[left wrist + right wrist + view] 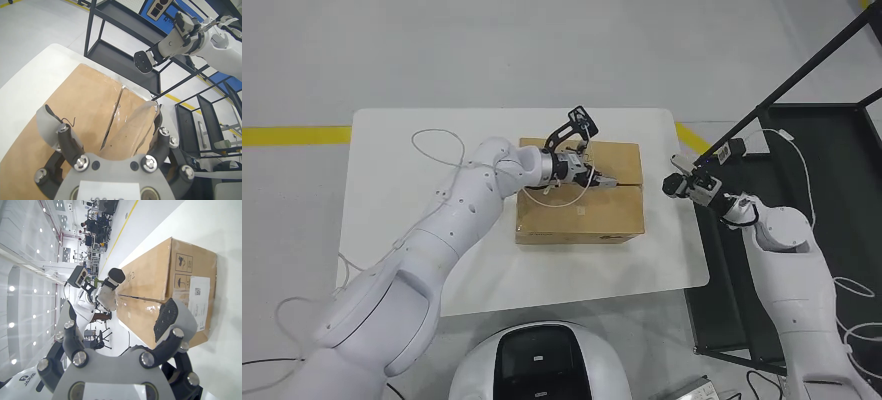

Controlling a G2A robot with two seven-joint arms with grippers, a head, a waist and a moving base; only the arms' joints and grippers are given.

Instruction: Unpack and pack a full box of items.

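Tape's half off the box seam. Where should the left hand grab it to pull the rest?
Take the lifted end of the tape strip, which stands off the box top between the left hand's open fingers. Come from above and close across its flat faces, probably low, near where it still sticks by the seam.

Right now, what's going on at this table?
A two-armed robot is working on a closed cardboard box on the white table. Its left arm has its jaws open over the box's top seam, where a strip of tape stands peeled up. The right arm holds its open jaws beside the box, touching nothing.
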